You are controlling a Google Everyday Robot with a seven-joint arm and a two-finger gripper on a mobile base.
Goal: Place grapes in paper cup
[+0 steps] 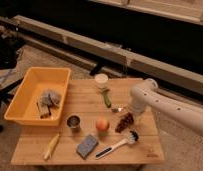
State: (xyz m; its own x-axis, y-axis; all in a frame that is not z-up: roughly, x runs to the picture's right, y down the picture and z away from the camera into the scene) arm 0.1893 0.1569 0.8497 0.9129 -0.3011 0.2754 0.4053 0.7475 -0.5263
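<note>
The grapes (124, 122), a small dark red-purple bunch, lie on the wooden table (85, 105) right of the middle. The white paper cup (101, 80) stands upright at the table's far edge, behind and to the left of the grapes. My white arm reaches in from the right and bends down over the table's right side. My gripper (131, 116) hangs at its end, just above and to the right of the grapes, mostly hidden by the arm.
A yellow bin (25, 107) holding small items sits at the table's left. Also on the table are a green vegetable (107, 97), a dark metal cup (73, 122), an orange fruit (102, 124), a blue sponge (87, 145), a brush (117, 145) and a banana (51, 146).
</note>
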